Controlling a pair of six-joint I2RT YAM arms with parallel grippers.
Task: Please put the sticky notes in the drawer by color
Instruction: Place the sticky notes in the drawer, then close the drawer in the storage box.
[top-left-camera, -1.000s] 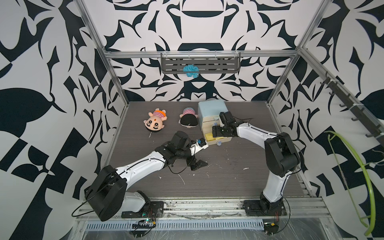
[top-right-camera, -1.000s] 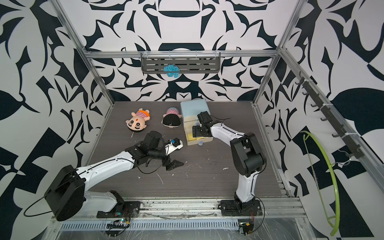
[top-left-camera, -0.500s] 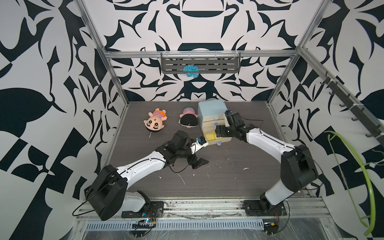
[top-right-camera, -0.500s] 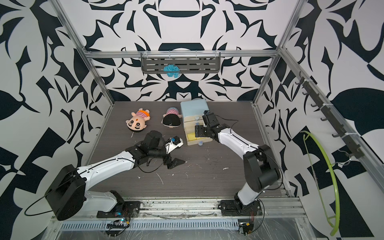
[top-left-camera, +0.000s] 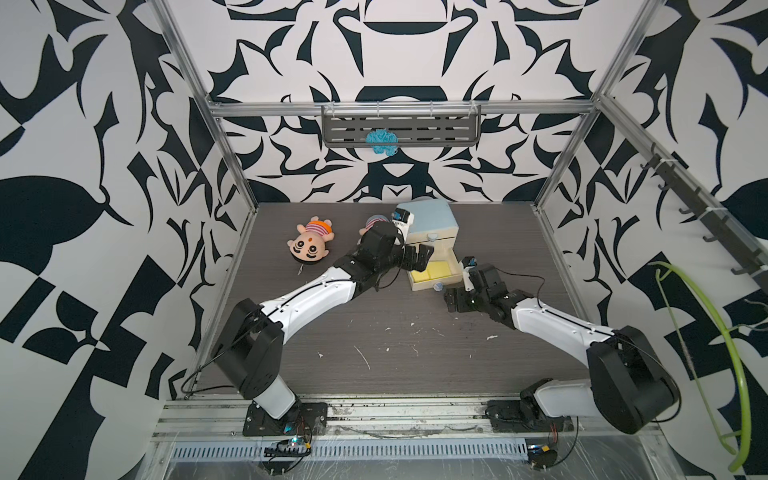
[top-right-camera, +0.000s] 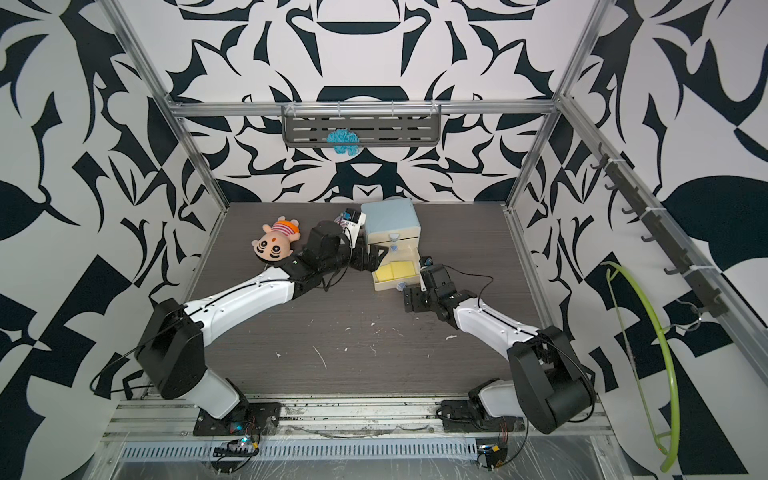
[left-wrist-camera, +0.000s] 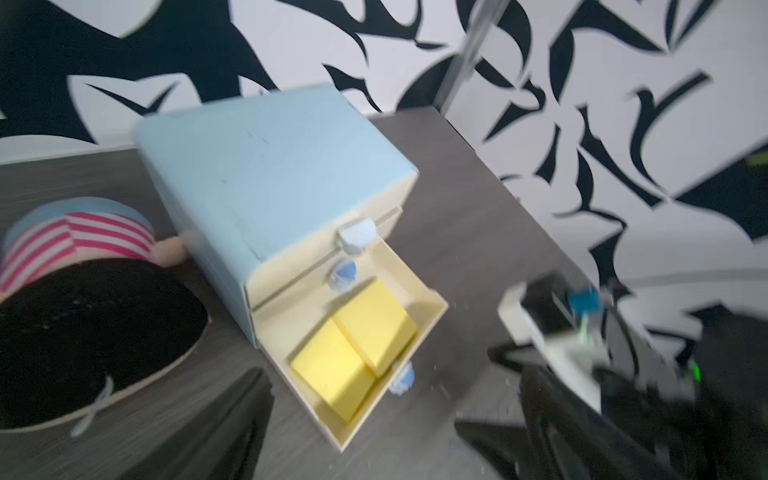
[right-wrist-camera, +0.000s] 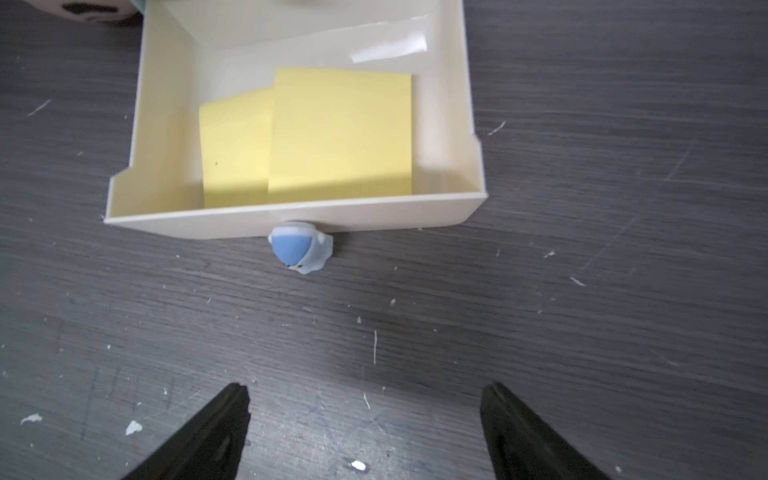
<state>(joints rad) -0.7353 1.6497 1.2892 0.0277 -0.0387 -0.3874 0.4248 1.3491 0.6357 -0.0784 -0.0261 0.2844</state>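
While the right gripper hangs low over the dark table with its two black fingers spread wide and nothing between them, its wrist view looks straight at the blue knob of the pulled-out bottom tray; only this view shows that one yellow sticky note pad lies partly on top of the other yellow pad, both inside the tray; in both top views the left gripper is a bit farther back, close to the front of the drawer cabinet, fingers wide apart and holding nothing; the blurry left wrist view shows the two upper drawers pushed in and a striped doll touching the cabinet's side; a top view shows another doll lying face up, off to the left.
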